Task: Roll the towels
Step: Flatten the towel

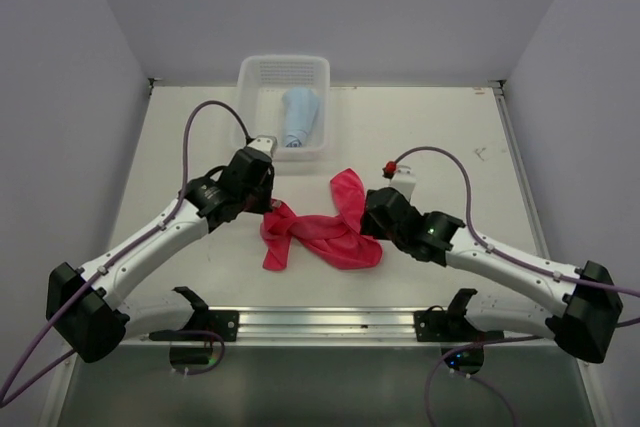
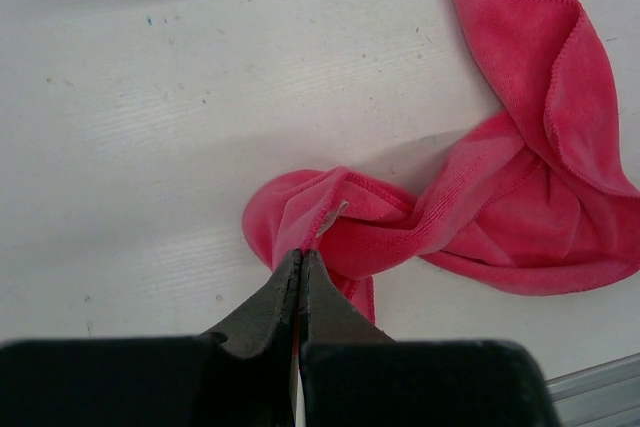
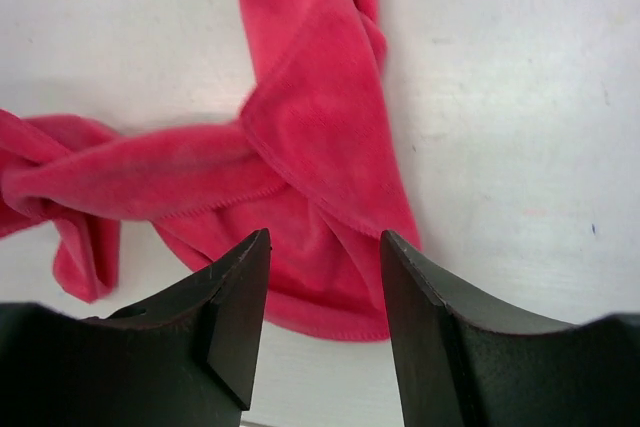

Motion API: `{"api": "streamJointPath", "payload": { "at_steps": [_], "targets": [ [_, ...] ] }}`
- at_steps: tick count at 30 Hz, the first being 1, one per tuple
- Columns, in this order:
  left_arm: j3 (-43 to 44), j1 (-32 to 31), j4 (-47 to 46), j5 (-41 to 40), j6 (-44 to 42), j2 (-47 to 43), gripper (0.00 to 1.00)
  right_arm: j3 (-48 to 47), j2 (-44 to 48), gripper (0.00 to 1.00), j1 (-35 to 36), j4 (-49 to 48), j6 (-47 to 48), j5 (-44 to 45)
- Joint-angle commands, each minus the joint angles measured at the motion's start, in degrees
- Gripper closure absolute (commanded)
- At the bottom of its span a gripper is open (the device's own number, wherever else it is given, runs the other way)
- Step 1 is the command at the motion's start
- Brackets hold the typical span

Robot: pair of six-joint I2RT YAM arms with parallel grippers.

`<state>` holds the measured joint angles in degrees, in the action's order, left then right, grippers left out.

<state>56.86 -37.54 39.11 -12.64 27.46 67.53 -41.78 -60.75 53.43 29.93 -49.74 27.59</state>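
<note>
The red towel [image 1: 322, 229] lies bunched and twisted on the white surface [image 1: 455, 152], at the centre of the overhead frame. One broad lobe rises toward the upper right of the bunch. A narrower tail drops toward the lower left, and a twisted waist joins the two.

The left tool [image 2: 300, 257] has its tips pressed together on a raised fold at the towel's left end. In the left wrist view, a small pale tag shows just above the pinch. From there the cloth runs off to the right and up into the frame's upper right corner.

The right tool [image 3: 325, 247] stands with its fingers apart above the towel's right lobe, near the lower hem. Red cloth shows in the gap between them, but whether the tips touch it cannot be told.

A blue towel [image 1: 299, 117] lies as a rolled bundle in a white basket [image 1: 262, 72]. The basket sits at the upper centre of the overhead frame, well apart from the red towel.
</note>
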Motion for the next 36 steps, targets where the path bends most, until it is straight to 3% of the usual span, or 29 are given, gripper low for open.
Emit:
{"api": "streamJointPath", "payload": {
  "at_steps": [1,7,13,15,17,19,20,27,33,36],
  "targets": [
    [-0.4,-0.1,-4.0,1.8,0.2,-0.3,1.00,-7.2,-6.7,0.48,-2.1,-6.1,7.4,0.8],
    [-0.4,-0.1,-4.4,1.8,-0.7,-1.7,1.00,-17.0,-22.3,0.46,-5.1,-8.5,11.3,-3.0],
    [-1.2,-0.1,-4.3,0.5,-1.3,-2.7,1.00,-19.6,-32.5,0.46,-6.1,-7.6,12.2,-2.6],
    [-1.8,-0.1,-5.4,0.2,-1.6,-3.4,1.00,-19.1,-34.1,0.51,-7.0,-8.5,11.6,-5.1],
    [-2.3,0.0,-5.9,-0.1,-1.9,-3.4,1.00,-18.1,-35.1,0.70,-7.7,-9.2,10.8,-6.2],
    [-2.3,-0.1,-6.3,-0.7,-2.0,-2.4,1.00,-17.3,-34.4,0.95,-7.8,-9.5,10.6,-6.0],
    [-2.3,-0.1,-6.4,-1.2,-2.1,-1.9,1.00,-17.2,-33.0,1.00,-8.1,-9.6,10.6,-5.9],
    [-0.3,2.0,-7.7,-1.2,-1.7,0.9,1.00,-18.7,-20.6,1.00,-11.9,-4.2,13.2,-2.9],
    [2.4,8.8,-7.2,1.4,-3.6,0.1,1.00,-14.3,-5.8,1.00,-15.8,1.6,13.9,-0.3],
    [3.3,9.9,-7.8,3.2,-4.3,-0.4,1.00,-10.2,-1.0,1.00,-16.5,1.4,14.1,-3.3]
  ]
}}
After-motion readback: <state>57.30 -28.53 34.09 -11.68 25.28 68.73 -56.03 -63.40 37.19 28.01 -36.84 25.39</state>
